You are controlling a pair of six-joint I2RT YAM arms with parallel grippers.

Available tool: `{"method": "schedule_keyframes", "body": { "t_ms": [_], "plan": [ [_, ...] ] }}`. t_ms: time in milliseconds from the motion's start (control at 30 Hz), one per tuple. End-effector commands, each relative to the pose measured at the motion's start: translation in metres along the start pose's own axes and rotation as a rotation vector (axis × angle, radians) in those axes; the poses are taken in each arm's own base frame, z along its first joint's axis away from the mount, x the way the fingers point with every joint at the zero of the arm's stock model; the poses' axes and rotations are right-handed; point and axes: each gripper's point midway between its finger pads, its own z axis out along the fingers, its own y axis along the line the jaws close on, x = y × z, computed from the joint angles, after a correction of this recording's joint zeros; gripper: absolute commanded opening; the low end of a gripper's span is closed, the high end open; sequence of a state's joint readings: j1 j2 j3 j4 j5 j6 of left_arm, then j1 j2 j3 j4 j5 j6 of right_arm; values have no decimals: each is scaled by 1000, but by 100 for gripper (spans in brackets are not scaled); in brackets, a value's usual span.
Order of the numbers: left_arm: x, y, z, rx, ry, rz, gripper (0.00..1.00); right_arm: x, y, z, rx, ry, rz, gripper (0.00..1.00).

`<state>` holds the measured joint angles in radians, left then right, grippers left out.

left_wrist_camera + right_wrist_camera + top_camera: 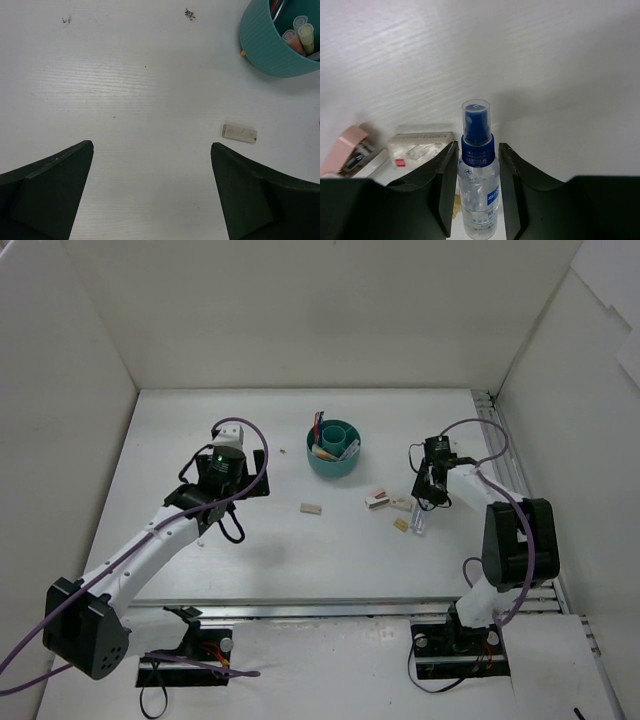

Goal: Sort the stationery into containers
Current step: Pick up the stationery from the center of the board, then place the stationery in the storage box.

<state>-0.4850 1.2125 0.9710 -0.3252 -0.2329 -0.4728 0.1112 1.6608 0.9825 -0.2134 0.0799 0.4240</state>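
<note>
- Your right claw [478, 146] is clamped on the spray bottle [479, 175], well right of the teal organizer [330, 469].
- Your left claw [151, 150] hangs apart above the counter [250, 550], near an eraser [239, 133].
- Risk: the smooth, round bottle could slip or swivel when lifted.

Top camera looks down from behind. Wrist cameras hug the table [200, 540]; left one shares the teal organizer [265, 50].

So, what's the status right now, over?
Left hand open, empty. Right hand straddles the bottle, grip unclear. Eraser loose near organizer. Nothing blocking.
</note>
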Motion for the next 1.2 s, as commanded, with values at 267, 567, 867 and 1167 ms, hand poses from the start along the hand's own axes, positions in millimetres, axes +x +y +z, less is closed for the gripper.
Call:
{"method": "schedule_keyframes", "body": {
  "t_ms": [267,567,867,1167],
  "plan": [
    [-43,-9,-12,33,-132,-16,100,-169,166,-240,-648,-1045,-407,0],
    [-37,-7,-11,36,-114,-16,100,-174,279,-293,-833,-1441,-712,0],
    [-28,-2,-5,27,-73,-22,100,-177,319,-244,-877,-1473,-687,0],
    [-22,-2,0,16,-46,-22,100,-164,314,-206,-907,-1383,-575,0]
  ]
}}
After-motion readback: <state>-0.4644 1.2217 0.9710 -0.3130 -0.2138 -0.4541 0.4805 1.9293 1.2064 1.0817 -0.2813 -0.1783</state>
